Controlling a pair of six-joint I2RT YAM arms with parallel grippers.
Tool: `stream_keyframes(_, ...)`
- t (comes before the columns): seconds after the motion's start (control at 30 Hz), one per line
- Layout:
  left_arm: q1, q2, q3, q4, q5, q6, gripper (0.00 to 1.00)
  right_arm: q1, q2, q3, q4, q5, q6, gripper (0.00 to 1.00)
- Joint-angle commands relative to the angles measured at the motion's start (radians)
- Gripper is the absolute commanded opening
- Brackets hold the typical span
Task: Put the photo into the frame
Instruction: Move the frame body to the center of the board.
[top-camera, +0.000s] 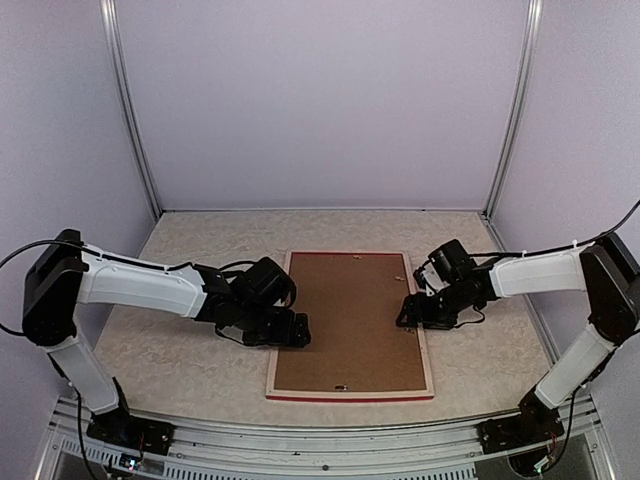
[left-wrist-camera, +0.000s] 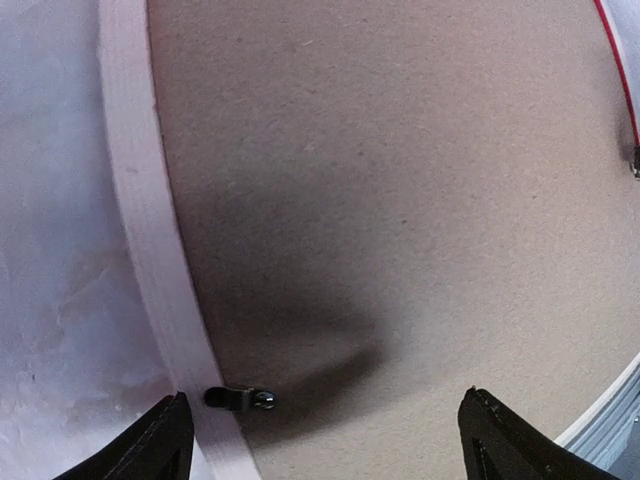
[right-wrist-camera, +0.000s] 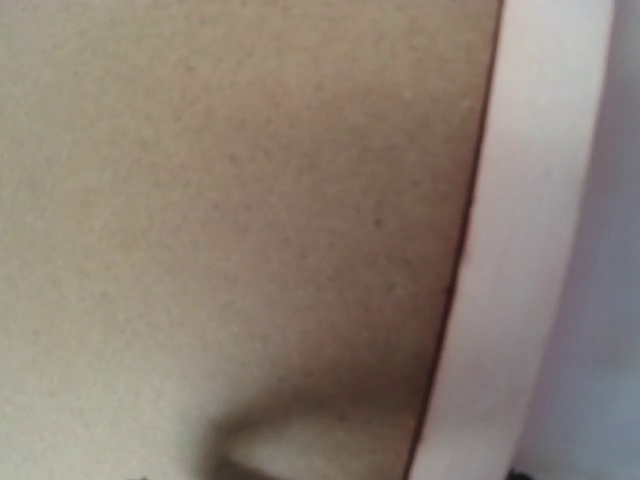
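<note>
The frame (top-camera: 281, 330) lay face-down, filled by the brown backing board (top-camera: 345, 320). The photo showed in no view and was probably under that board. The left gripper (top-camera: 298, 331) hovered at the frame's left rail, jaws wide apart around a small metal tab (left-wrist-camera: 240, 398), while the right gripper (top-camera: 406, 312) sat at the frame's right rail, jaws partly open. Working the tab well likely meant a light sideways push, without sliding the frame.
</note>
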Motion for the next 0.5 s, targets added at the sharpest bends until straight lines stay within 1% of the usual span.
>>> stream_keyframes(0.0,-0.009,-0.108,-0.024,-0.008,-0.060,-0.051,0.92,0.074,0.023,0.095,-0.056,0.066,-0.005,0.74)
stream_keyframes(0.07,-0.005,-0.137,-0.028,-0.051,-0.132,-0.054,0.95,0.082,-0.001,0.118,-0.120,0.166,-0.023,0.77)
stream_keyframes(0.13,0.005,-0.164,-0.028,-0.094,-0.202,-0.047,0.98,0.102,-0.032,0.133,-0.166,0.271,-0.046,0.84)
stream_keyframes(0.2,0.018,-0.183,-0.025,-0.125,-0.262,-0.036,0.99,0.133,-0.060,0.143,-0.192,0.324,-0.067,0.87)
stream_keyframes(0.33,0.049,-0.221,-0.010,-0.163,-0.334,-0.008,0.99,0.237,-0.094,0.155,-0.185,0.342,-0.132,0.88)
stream_keyframes(0.4,0.068,-0.236,-0.003,-0.170,-0.340,0.013,0.99,0.303,-0.090,0.163,-0.170,0.328,-0.177,0.88)
stream_keyframes(0.47,0.096,-0.249,0.005,-0.174,-0.332,0.034,0.99,0.377,-0.073,0.174,-0.158,0.305,-0.218,0.85)
